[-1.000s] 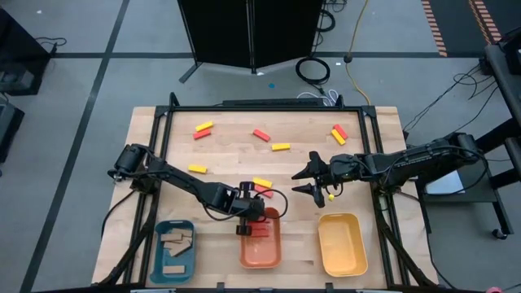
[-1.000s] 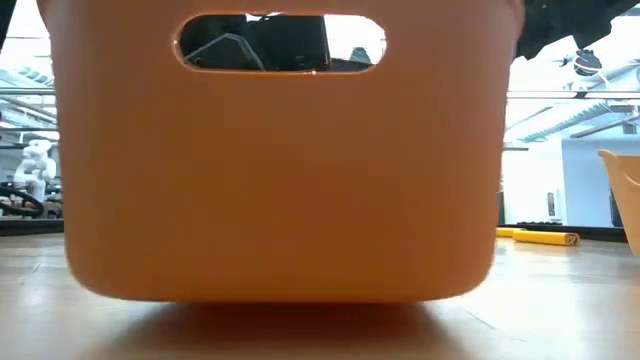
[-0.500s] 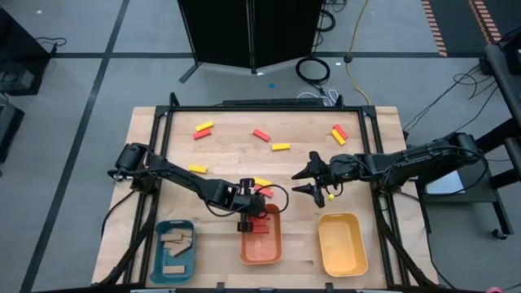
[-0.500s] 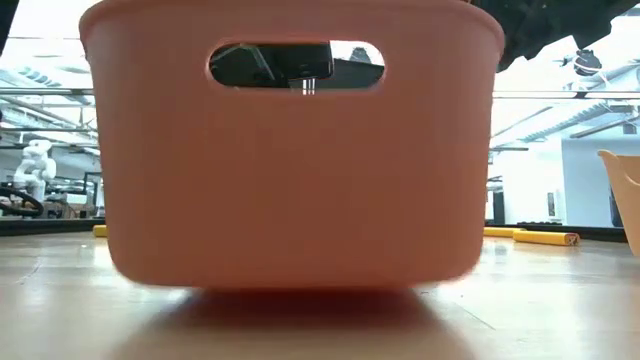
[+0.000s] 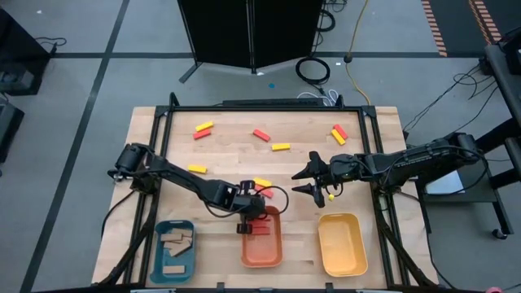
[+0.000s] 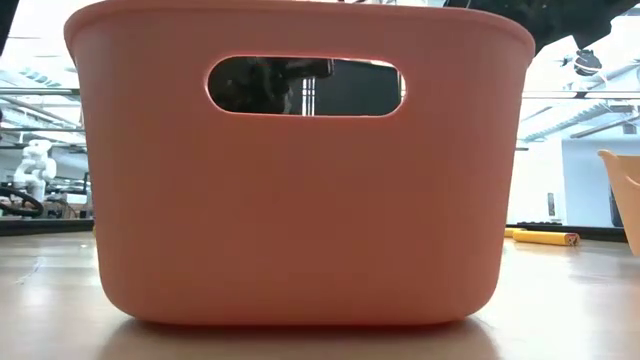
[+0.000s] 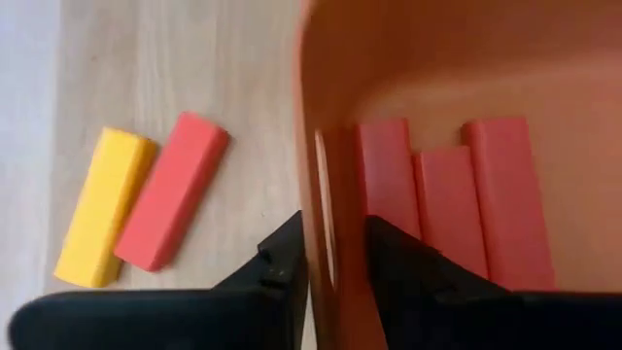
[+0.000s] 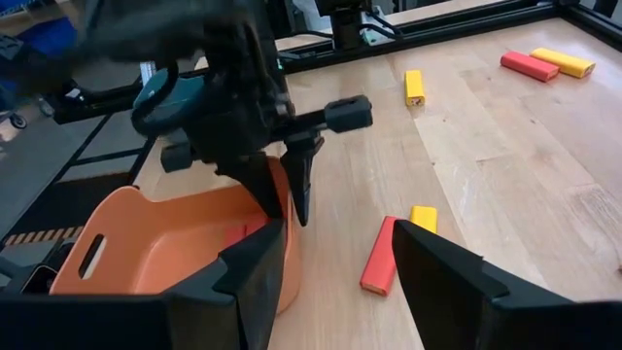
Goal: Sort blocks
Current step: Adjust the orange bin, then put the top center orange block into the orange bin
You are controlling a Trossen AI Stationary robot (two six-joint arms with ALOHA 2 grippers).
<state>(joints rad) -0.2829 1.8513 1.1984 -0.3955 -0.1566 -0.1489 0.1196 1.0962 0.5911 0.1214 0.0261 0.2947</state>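
The orange tray stands flat on the table near its front edge, with three red blocks lying inside. My left gripper slants down over the tray's far wall, one finger inside and one outside, open. A red block and a yellow block lie side by side on the wood just beyond that wall. My right gripper hovers open above the table right of centre, with nothing between its fingers. My left gripper has one finger inside the tray's far wall and the other outside it, coming from above and the far side. Whether either finger touches the wall, I cannot tell. The tray rests on its own bottom on the table.
A blue tray with tan blocks stands at the front left, a yellow tray at the front right. Red and yellow blocks lie scattered across the far half. One yellow block lies beside my right gripper.
The orange tray was raised off the table and tipped half a second ago. It now stands flat on the table again, a little nearer the front edge. My left gripper has stayed at its far wall.
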